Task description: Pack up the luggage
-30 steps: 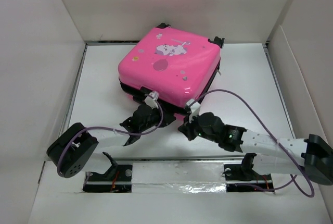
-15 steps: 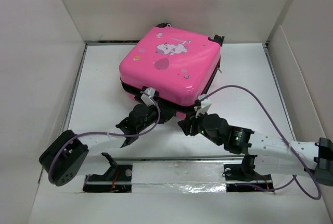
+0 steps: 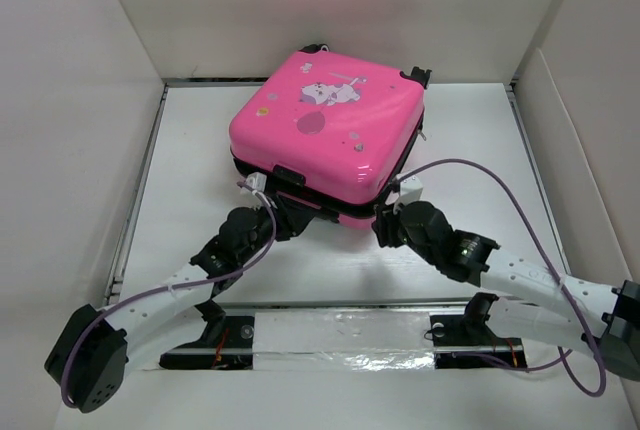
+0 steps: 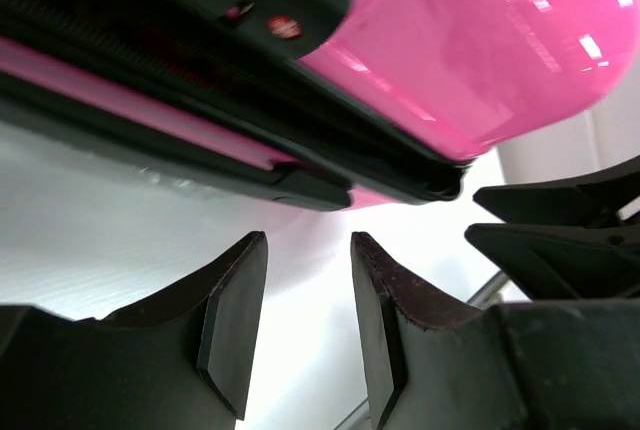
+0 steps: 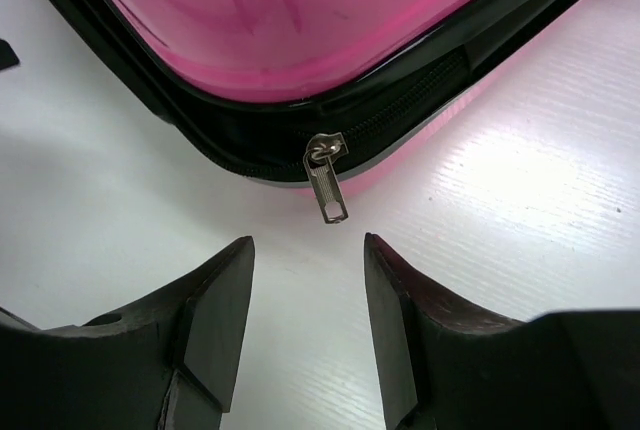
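Luggage [image 3: 325,135], hot pink with its lid down, lies flat on the white desk [image 3: 480,140], just ahead of both claws. The overhead view alone shows its cartoon print and the black wheels on the side farthest from the claws. Only the right wrist view shows a metal zipper pull [image 5: 331,190] hanging from the black seam, just beyond the right claw [image 5: 308,250], whose jaws stand apart and empty. The left claw [image 4: 308,250], jaws parted and empty, sits close under the near edge.

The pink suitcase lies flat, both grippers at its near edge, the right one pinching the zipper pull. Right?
Not pinching: in the right wrist view the right gripper stands open and the zipper pull hangs free just beyond its fingertips. The rest holds.
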Robot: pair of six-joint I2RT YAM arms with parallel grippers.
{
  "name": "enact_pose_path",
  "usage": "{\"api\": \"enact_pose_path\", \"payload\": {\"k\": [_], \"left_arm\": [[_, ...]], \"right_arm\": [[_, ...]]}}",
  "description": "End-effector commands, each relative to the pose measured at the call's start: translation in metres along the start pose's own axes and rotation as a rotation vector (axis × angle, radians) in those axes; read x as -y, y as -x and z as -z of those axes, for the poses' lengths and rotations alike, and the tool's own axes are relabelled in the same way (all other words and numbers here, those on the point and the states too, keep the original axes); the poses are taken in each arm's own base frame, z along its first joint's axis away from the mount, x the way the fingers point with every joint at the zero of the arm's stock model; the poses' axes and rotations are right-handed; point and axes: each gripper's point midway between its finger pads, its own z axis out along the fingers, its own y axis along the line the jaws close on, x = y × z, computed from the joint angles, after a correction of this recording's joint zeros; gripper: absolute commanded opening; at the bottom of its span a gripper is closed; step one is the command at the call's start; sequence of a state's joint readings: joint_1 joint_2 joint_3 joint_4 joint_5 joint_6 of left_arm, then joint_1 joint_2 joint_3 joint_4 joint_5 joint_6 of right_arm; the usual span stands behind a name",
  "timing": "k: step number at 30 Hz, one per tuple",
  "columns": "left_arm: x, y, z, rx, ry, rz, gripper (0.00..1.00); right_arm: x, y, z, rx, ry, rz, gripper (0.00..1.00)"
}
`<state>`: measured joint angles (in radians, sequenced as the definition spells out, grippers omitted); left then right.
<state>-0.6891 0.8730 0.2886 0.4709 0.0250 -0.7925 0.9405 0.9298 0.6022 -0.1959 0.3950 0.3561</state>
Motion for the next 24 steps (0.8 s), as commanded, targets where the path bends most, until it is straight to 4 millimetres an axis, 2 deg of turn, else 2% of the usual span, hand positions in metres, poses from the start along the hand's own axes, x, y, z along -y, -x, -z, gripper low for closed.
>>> {"api": "enact_pose_path", "payload": {"k": [1, 7, 13, 14, 16, 17, 19, 20, 24], "left_arm": [[-0.009, -0.003, 0.002, -0.008, 0.016, -0.020, 0.36], [0.006, 0.003, -0.006, -0.004, -0.038, -0.027, 0.35], [0.015, 0.007, -0.020, -0.005, -0.062, -0.035, 0.32], [0.022, 0.001, -0.021, -0.017, -0.077, -0.042, 0.32], [0.026, 0.003, -0.027, -0.001, -0.065, -0.051, 0.32], [0.028, 0.005, -0.029, 0.007, -0.074, -0.051, 0.31], [0.030, 0.008, -0.034, 0.022, -0.081, -0.042, 0.31], [0.032, 0.010, -0.036, 0.030, -0.082, -0.039, 0.31], [0.035, 0.011, -0.049, 0.030, -0.086, -0.036, 0.31]], "right_arm": [[-0.008, 0.019, -0.003, 0.000, 0.040, 0.070, 0.54], [-0.003, 0.026, -0.021, -0.020, 0.020, 0.130, 0.54], [-0.003, 0.029, -0.033, -0.035, 0.005, 0.162, 0.49], [0.001, 0.028, -0.035, -0.039, -0.008, 0.163, 0.38], [0.001, 0.026, -0.037, -0.051, -0.013, 0.166, 0.27], [0.001, 0.024, -0.038, -0.060, -0.013, 0.165, 0.16], [0.001, 0.021, -0.038, -0.068, -0.013, 0.159, 0.04], [0.002, 0.021, -0.036, -0.071, -0.014, 0.151, 0.00], [-0.002, 0.018, -0.021, -0.062, 0.008, 0.124, 0.00]]}}
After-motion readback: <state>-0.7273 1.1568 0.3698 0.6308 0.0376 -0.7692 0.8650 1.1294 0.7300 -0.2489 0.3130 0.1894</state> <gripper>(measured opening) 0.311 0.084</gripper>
